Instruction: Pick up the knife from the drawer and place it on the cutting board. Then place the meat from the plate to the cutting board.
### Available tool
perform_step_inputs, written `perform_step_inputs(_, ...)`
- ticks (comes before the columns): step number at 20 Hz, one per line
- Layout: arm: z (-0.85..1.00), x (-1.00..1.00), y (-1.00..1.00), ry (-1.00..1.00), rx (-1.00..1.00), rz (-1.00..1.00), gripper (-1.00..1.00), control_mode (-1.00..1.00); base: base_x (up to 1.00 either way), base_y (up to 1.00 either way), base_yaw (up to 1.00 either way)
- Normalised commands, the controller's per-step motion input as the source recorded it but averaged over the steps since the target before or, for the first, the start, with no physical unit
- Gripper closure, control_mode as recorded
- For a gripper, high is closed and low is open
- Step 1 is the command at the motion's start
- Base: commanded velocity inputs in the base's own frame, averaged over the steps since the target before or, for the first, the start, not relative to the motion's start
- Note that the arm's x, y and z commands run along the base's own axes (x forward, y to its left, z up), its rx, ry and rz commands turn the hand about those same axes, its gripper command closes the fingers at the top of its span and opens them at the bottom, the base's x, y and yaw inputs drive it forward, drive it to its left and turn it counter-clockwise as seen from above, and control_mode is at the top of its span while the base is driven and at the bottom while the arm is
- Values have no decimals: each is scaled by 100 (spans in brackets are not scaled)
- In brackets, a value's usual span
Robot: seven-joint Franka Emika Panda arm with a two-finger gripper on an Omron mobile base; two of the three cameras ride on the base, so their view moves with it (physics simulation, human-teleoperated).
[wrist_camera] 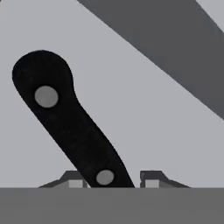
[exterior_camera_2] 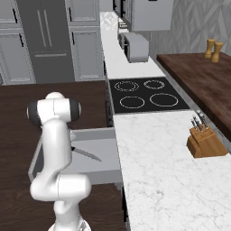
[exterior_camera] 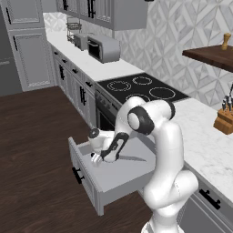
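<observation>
Drawer [exterior_camera: 119,179] pulled fully out from under the counter [exterior_camera: 205,145], front panel with black bar handle [exterior_camera: 78,175] facing the dark wood floor [exterior_camera: 36,150]. Knife [exterior_camera: 129,158] lying flat on the drawer floor, toward the back edge nearer the cabinet run; narrow silver blade pointing toward the drawer's right side, black handle under the hand. In the right base view, the same blade [exterior_camera_2: 86,154] seen just right of the white arm, on the grey drawer floor [exterior_camera_2: 101,162].

Gripper [exterior_camera: 96,158] lowered into the drawer, directly over the knife handle. In the hand view, black handle [wrist_camera: 65,118] with two grey rivets running diagonally from upper left down to the bottom, passing between the two fingertips [wrist_camera: 73,179]. Left tip touching or just beside the handle, right tip a little apart from it. Jaws narrowly spread, straddling the handle; cannot tell whether the handle is clamped.

Further right along the counter: black cooktop [exterior_camera: 141,88] with four ring burners, just behind the drawer bay. Beyond it, toward the far end of the counter, a grey microwave [exterior_camera: 103,48]. At the right edge of the marble counter, a wooden knife block [exterior_camera: 224,119] with dark-handled knives, well apart from the drawer. Above it, a dark wood shelf [exterior_camera: 211,57].
</observation>
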Motion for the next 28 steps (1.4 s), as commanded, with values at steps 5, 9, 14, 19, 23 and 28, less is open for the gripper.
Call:
perform_step_inputs(5,100,0,27,-37,4,0,100,-100,0,0,0)
perform_step_inputs(9,100,-4,0,-34,0,0,100,-100,0,0,0)
perform_step_inputs(14,100,-10,1,-35,0,0,100,-100,0,0,0)
perform_step_inputs(19,100,-5,0,-26,0,0,100,-100,0,0,0)
perform_step_inputs(23,100,-4,0,-25,0,0,100,-100,0,0,0)
perform_step_inputs(28,100,-37,-28,-10,-1,-2,100,-100,0,0,0)
